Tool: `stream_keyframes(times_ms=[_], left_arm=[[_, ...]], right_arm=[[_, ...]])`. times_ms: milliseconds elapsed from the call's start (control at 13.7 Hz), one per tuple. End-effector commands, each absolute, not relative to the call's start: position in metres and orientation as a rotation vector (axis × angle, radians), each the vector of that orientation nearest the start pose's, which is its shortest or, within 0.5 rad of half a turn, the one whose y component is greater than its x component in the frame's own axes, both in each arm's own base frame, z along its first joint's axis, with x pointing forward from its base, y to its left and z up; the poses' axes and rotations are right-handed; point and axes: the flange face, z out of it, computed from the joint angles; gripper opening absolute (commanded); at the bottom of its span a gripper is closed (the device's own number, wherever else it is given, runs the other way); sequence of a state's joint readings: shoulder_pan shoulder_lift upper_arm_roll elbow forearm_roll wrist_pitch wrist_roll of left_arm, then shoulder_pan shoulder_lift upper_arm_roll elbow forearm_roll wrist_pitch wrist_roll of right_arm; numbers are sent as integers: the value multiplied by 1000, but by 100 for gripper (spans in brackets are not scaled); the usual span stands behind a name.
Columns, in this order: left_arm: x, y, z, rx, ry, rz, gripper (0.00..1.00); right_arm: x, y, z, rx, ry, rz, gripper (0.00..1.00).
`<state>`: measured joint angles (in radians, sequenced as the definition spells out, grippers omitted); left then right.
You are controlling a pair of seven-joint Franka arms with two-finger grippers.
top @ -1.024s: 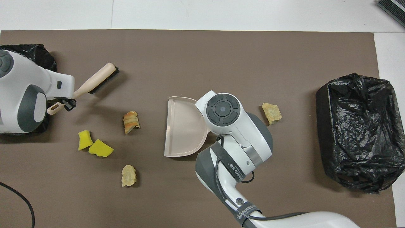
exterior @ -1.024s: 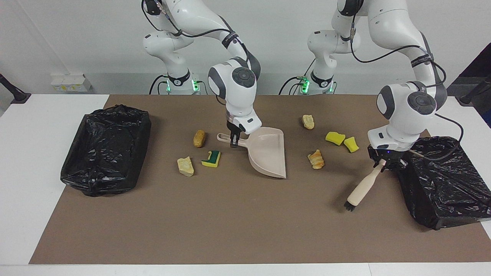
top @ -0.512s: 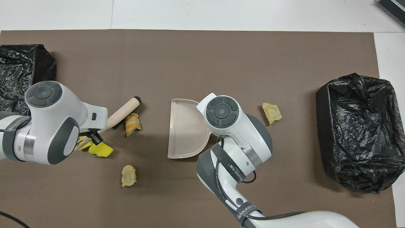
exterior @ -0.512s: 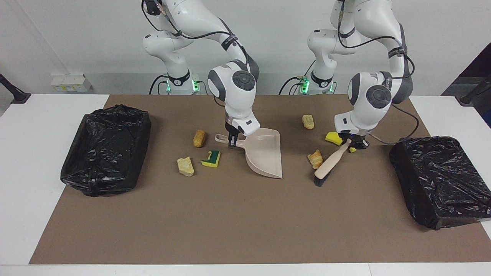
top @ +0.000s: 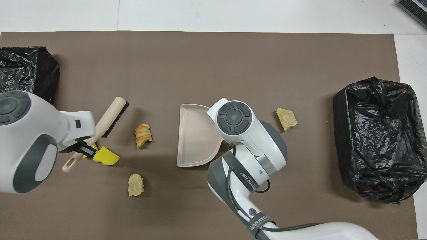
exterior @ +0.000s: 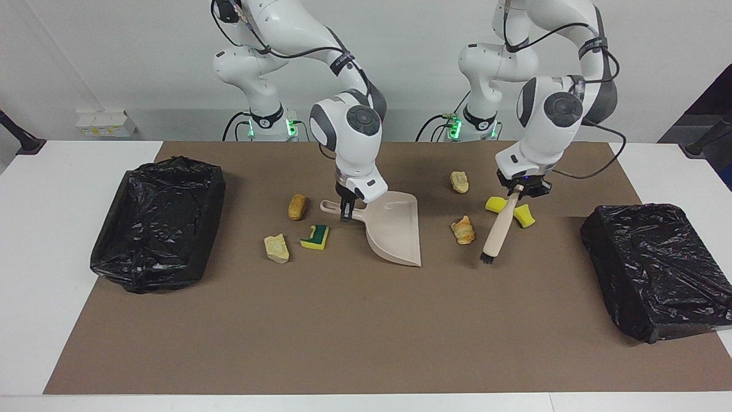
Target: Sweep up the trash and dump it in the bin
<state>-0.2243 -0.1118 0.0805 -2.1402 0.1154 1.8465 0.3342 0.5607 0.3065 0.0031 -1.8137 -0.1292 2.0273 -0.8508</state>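
Sweeping is under way — the left gripper (exterior: 521,191) pinches the brush (exterior: 498,229) beside the croissant scrap (exterior: 462,229), the right gripper (exterior: 346,209) pinches the dustpan (exterior: 394,229) handle — next, brush that scrap across the counter (exterior: 366,332) into the pan.

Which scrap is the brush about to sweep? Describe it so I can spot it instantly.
Start at the beige dustpan in the middle of the brown mat. Toward the left arm's end, between its open mouth and the brush, lies a ridged tan-orange croissant-like piece. Its neighbours beside the brush handle are plain yellow sponge chunks; another tan piece lies nearer the robots.
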Motion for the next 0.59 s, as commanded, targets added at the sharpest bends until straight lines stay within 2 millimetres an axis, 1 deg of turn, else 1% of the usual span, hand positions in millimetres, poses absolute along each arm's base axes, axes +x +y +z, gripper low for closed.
stream_keyframes(times_ms=[0, 146, 366, 439, 512], left_arm=[[464, -35, 456, -2985, 477, 338, 0], [443, -31, 448, -2983, 241, 365, 0], [399, -21, 433, -2952, -35, 375, 0], [387, -21, 430, -2936, -171, 373, 0], [381, -22, 424, -2913, -276, 382, 0]], right_arm=[[528, 325, 366, -2404, -2197, 140, 0], [527, 325, 365, -2400, -2201, 142, 0], [528, 325, 366, -2399, -2203, 140, 0], [528, 326, 366, -2399, -2203, 135, 0], [528, 326, 366, -2399, -2204, 133, 0]])
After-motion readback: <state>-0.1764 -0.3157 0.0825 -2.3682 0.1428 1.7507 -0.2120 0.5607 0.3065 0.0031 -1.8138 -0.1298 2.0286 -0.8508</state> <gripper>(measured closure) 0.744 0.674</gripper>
